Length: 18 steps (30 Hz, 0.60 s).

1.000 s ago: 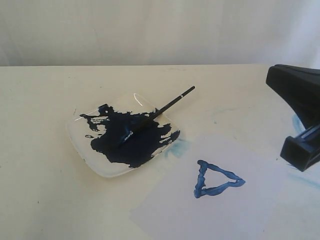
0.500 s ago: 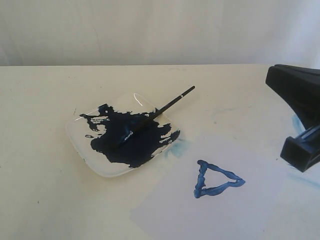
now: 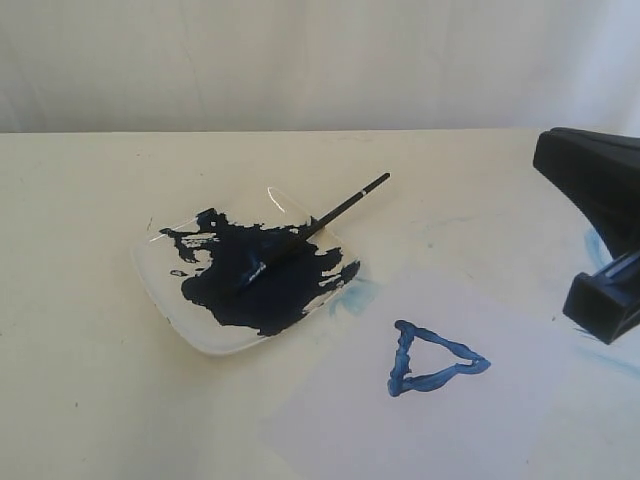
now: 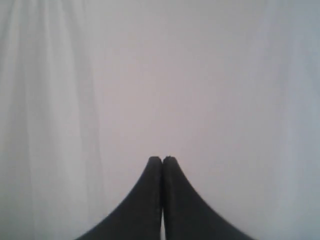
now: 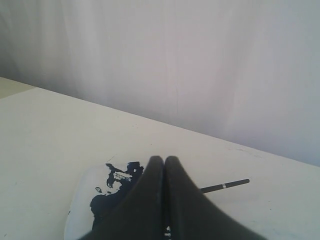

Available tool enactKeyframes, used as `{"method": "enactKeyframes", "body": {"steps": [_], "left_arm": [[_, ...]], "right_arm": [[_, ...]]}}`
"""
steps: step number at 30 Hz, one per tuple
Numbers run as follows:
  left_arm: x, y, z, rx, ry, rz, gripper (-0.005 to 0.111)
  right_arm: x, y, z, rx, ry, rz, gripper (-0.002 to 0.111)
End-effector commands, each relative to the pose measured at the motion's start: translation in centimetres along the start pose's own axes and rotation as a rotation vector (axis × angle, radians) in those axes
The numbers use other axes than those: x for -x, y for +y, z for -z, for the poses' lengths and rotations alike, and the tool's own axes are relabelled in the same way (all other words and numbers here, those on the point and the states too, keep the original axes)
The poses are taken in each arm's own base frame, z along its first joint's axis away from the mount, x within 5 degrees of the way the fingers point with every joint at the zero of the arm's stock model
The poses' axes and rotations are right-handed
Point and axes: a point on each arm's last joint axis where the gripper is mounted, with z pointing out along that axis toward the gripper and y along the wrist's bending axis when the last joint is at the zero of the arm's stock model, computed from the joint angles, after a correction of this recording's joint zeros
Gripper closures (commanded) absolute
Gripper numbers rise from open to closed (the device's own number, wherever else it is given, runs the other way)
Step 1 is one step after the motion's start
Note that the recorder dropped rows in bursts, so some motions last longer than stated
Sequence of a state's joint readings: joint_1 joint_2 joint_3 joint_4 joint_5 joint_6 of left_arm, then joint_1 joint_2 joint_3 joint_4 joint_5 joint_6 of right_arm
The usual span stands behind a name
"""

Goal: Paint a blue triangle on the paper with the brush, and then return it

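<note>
The right end effector [image 5: 164, 159] is clenched, its two black fingers pressed tip to tip with nothing between them. It hangs above the desk [image 3: 80, 200] at the right edge of the exterior view, well apart from the brush [image 3: 320, 222]. The left end effector [image 4: 162, 159] is clenched and empty too, and its camera shows only a white curtain [image 4: 75, 75] behind it.

The brush lies released across a clear square dish [image 3: 200, 338]. Its long axis runs diagonally in the exterior view. The bristle end rests low and left in the dark paint puddle [image 3: 255, 290]. The black handle points up and to the right, over the dish's rim, with a pale ring near its far end.

In front and to the right of the dish, the paper [image 3: 430, 420] lies flat on the desk. The blue triangle [image 3: 405, 360] sits on it, with one corner pointing right. A faint blue smear [image 3: 360, 295] lies between the dish and the paper.
</note>
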<state>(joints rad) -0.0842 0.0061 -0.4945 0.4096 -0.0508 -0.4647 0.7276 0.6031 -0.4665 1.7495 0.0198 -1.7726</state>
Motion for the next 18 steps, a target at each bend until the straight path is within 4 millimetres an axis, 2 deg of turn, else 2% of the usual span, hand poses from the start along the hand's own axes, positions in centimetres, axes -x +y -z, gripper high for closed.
{"method": "enactKeyframes", "body": {"steps": [1,4,7,13,16,18], "left_arm": [[-4.1,-0.5,-0.4,-0.040,0.038,-0.105,0.107],[-7.6,-0.6,-0.4,-0.050,0.144,-0.047,0.107],[-10.4,-0.7,-0.1,-0.051,0.224,0.002,0.107],[-15.7,-0.8,1.1,-0.060,0.419,-0.007,0.107],[-16.9,-0.9,1.6,-0.071,0.523,-0.004,0.107],[-18.1,-1.0,2.6,-0.091,0.696,0.005,0.107]], "right_arm": [[0.0,0.0,0.1,0.002,-0.002,0.005,0.108],[0.0,0.0,0.1,0.002,-0.002,0.005,0.108],[0.0,0.0,0.1,0.002,-0.002,0.005,0.108],[0.0,0.0,0.1,0.002,-0.002,0.005,0.108],[0.0,0.0,0.1,0.002,-0.002,0.005,0.108],[0.0,0.0,0.1,0.002,-0.002,0.005,0.108]]}}
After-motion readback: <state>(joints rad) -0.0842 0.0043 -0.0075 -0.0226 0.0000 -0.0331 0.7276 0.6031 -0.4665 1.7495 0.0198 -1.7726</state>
